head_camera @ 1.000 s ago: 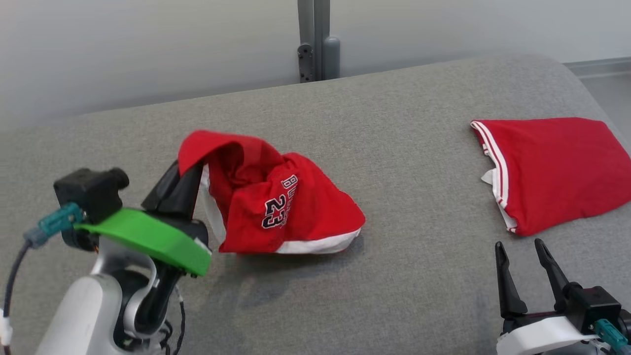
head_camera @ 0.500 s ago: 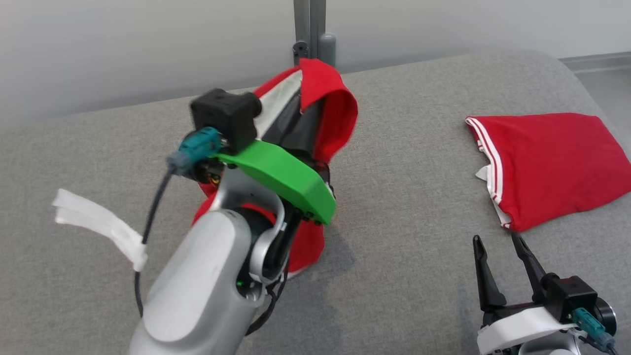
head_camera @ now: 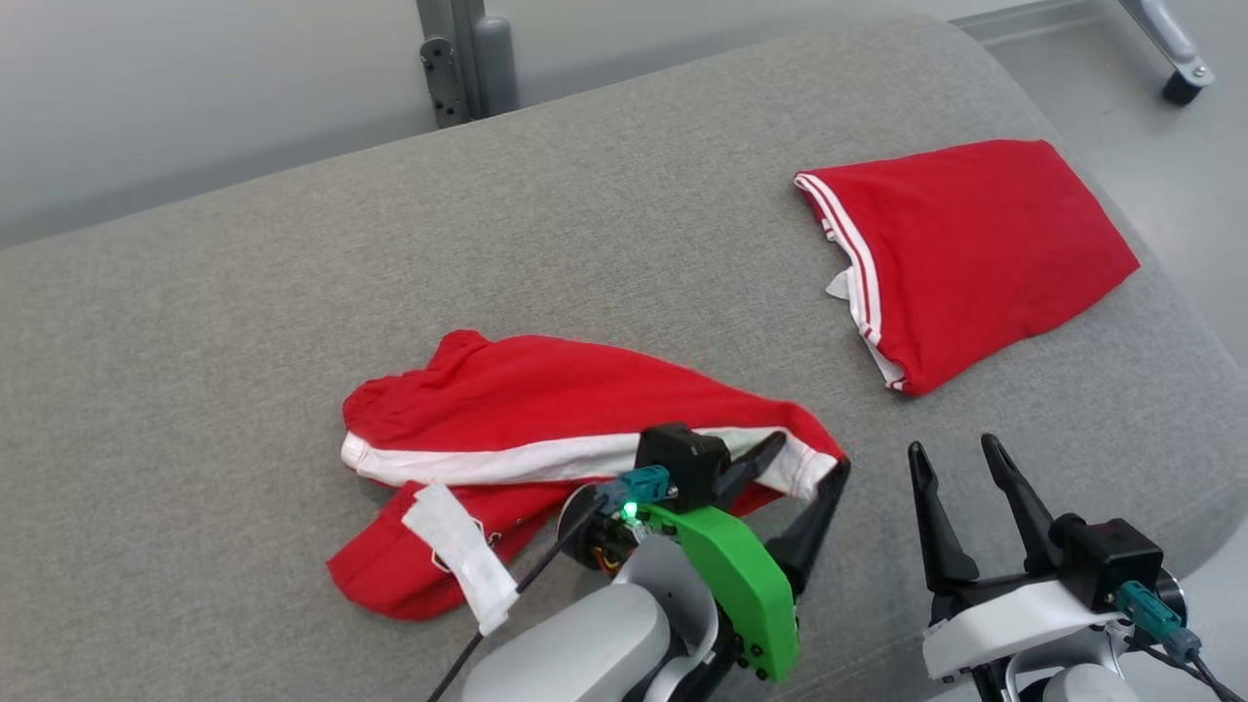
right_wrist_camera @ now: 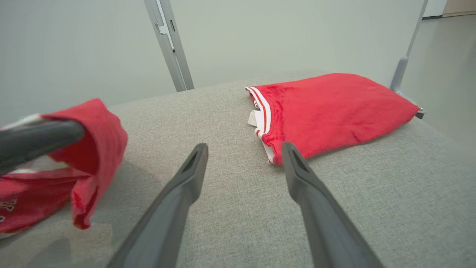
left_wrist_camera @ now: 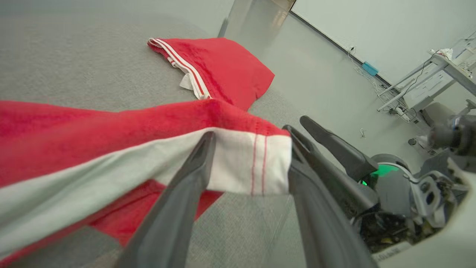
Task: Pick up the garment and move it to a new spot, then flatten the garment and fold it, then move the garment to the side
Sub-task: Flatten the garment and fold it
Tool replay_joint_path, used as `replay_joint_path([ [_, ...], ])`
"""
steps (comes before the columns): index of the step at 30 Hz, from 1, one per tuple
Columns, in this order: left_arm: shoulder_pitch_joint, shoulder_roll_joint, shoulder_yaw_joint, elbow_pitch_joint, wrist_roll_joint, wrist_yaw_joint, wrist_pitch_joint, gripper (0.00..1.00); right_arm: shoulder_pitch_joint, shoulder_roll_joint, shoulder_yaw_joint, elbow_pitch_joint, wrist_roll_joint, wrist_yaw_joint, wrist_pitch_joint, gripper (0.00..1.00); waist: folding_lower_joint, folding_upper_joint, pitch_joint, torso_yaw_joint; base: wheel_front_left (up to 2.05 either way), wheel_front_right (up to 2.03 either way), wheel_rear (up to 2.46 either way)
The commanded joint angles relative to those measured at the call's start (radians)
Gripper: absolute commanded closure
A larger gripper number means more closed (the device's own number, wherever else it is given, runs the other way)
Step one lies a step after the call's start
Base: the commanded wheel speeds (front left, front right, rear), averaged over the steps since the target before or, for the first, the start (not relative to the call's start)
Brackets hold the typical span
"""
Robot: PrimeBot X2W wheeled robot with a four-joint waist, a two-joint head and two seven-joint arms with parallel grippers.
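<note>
Garment [head_camera: 546,409] — red jersey with white hem band — crumpled on grey padded surface [head_camera: 244,322], near front edge, just left of centre in head view. Right end of hem [left_wrist_camera: 249,163] lifted off surface and stretched across left gripper [head_camera: 811,453]. Fingers [left_wrist_camera: 178,208] of that gripper spread wide, not pinching. In left wrist view, white band behind one finger and ending at the other. In right wrist view, red cloth draped over one left finger. Right gripper [head_camera: 953,446] just beside, at lower right — fingers apart, nothing between them, above bare surface. Second red garment [head_camera: 975,244], folded flat, well apart at far right. White tape tag [head_camera: 458,556] on left arm cable, over near edge of crumpled jersey.
</note>
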Motion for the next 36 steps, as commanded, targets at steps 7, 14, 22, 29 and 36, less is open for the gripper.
replay_joint_path([
  [7,-0.054,0.009,-0.106,0.053,-0.063,-0.025,0.058,0.00,0.018,-0.001,-0.038,-0.004,0.014,0.000,0.000,0.00,0.0000,-0.0001,0.023,-0.023,0.00,0.00,0.00],
  [14,0.014,0.202,-0.025,-0.130,-0.064,0.019,-0.025,0.00,0.040,-0.001,-0.062,-0.014,0.004,0.000,0.000,0.00,0.0000,-0.0001,-0.013,0.016,0.00,0.00,0.00],
  [22,0.067,0.456,0.159,-0.245,-0.150,0.144,-0.027,0.00,0.035,-0.001,-0.057,-0.020,-0.006,0.000,0.000,0.00,0.0000,-0.0001,-0.011,0.060,0.00,0.00,0.00],
  [29,0.049,0.535,0.203,-0.189,-0.229,0.095,0.058,0.00,0.020,-0.001,-0.040,-0.015,-0.007,0.000,0.000,0.00,0.0000,-0.0001,0.005,0.065,0.00,0.00,0.00],
  [36,0.023,0.565,0.198,-0.123,-0.284,-0.023,0.136,0.00,0.015,-0.001,-0.027,-0.010,-0.006,0.000,0.000,0.00,0.0000,-0.0001,0.023,0.051,0.00,0.00,0.00],
])
